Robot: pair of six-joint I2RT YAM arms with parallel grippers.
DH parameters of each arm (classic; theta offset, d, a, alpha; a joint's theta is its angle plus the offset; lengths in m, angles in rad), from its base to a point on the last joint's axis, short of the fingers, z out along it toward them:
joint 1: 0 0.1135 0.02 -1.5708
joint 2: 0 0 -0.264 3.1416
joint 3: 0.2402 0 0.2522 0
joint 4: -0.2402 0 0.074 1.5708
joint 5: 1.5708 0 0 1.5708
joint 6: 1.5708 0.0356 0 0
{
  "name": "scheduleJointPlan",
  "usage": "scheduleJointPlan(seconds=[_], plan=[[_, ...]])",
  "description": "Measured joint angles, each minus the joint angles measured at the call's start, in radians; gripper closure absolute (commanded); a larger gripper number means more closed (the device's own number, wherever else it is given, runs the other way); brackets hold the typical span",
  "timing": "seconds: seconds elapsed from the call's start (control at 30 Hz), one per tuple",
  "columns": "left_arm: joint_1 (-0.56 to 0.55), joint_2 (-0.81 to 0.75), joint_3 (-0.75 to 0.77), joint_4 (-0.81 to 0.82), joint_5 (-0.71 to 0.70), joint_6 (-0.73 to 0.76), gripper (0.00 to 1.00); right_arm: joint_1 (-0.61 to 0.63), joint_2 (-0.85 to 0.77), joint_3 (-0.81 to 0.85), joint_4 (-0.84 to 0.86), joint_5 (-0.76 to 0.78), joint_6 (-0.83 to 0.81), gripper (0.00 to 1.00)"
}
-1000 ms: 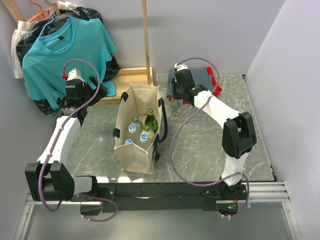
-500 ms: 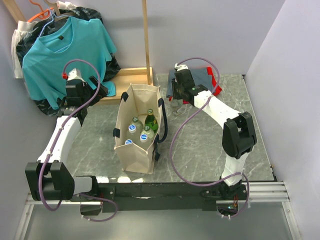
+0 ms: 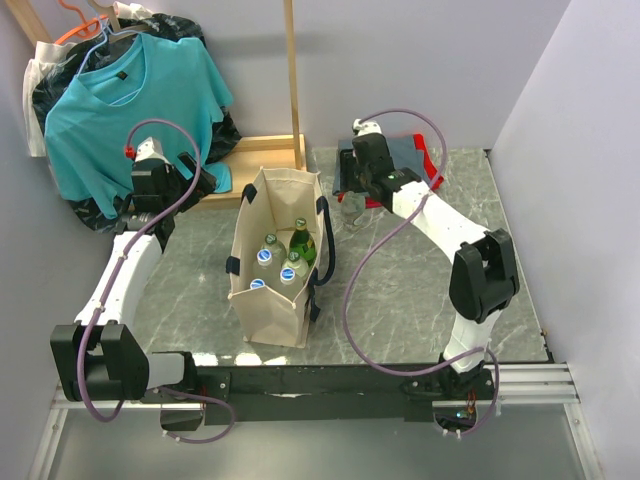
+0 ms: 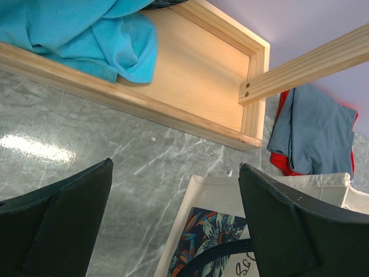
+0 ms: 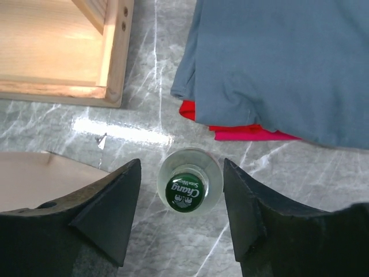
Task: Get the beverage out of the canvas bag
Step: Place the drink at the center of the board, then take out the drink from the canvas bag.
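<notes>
The beige canvas bag [image 3: 262, 305] stands upright mid-table with black handles, and several bottles [image 3: 288, 262] show inside it, one of them green glass. One clear beverage bottle [image 3: 357, 213] with a green cap [image 5: 189, 190] stands on the marble to the right of the bag. My right gripper [image 5: 182, 176] hangs straight above it, open, its fingers [image 5: 109, 210] on either side and clear of the bottle. My left gripper [image 4: 176, 173] is open to the left of the bag, holding nothing.
A wooden frame base [image 4: 190, 75] with an upright post lies behind the bag, with a teal shirt [image 3: 130, 100] hanging at the left. Folded grey and red cloths [image 5: 277, 69] lie at the back, just beyond the bottle. A floral print [image 4: 213, 236] shows on the bag.
My right gripper has opened and let go of the clear bottle, which now stands free on the table. The right arm shifted slightly. The left arm has not moved.
</notes>
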Motion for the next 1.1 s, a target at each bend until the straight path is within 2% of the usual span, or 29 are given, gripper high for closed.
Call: scheduleJointPlan(seconds=[0.07, 0.17, 0.33, 0.43, 0.47, 0.87, 1.1], plan=[[0.0, 0.0, 0.0, 0.0, 0.0, 0.0, 0.04, 0.0, -0.003, 0.0, 0.0, 0.005, 0.0, 0.33], [0.0, 0.0, 0.0, 0.0, 0.0, 0.0, 0.04, 0.0, -0.01, 0.0, 0.0, 0.016, -0.001, 0.25], [0.0, 0.0, 0.0, 0.0, 0.0, 0.0, 0.04, 0.0, -0.042, 0.0, -0.004, 0.019, -0.005, 0.21], [0.0, 0.0, 0.0, 0.0, 0.002, 0.0, 0.04, 0.0, -0.068, 0.01, -0.016, 0.008, -0.012, 0.11], [0.0, 0.0, 0.0, 0.0, 0.002, 0.0, 0.04, 0.0, -0.075, 0.019, -0.023, 0.002, -0.016, 0.0], [0.0, 0.0, 0.0, 0.0, 0.007, 0.0, 0.04, 0.002, -0.1, 0.206, -0.148, -0.111, 0.012, 0.0], [0.0, 0.0, 0.0, 0.0, 0.01, 0.001, 0.04, 0.002, -0.236, 0.146, -0.128, -0.248, 0.08, 0.0]])
